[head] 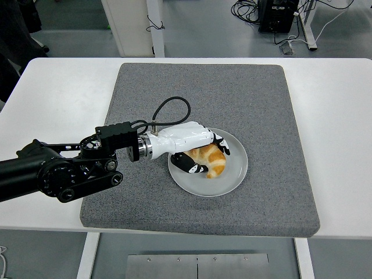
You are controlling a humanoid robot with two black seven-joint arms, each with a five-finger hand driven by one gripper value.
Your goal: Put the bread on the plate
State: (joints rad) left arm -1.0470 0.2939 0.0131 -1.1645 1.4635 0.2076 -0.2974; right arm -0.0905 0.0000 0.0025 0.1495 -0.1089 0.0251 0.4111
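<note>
The bread, a golden croissant [213, 161], lies on the white plate [232, 179] in the middle of the grey mat [256, 99]. My left hand [200, 154] reaches in from the left, its white back over the plate's left side. Its fingers [222, 145] are curled around the croissant, which touches the plate. The black left arm [64, 171] stretches across the mat's left edge. The right arm is out of view.
The grey mat covers most of the white table [343, 116]. A black cable [168, 110] loops above the wrist. Table legs and cables on the floor show beyond the far edge.
</note>
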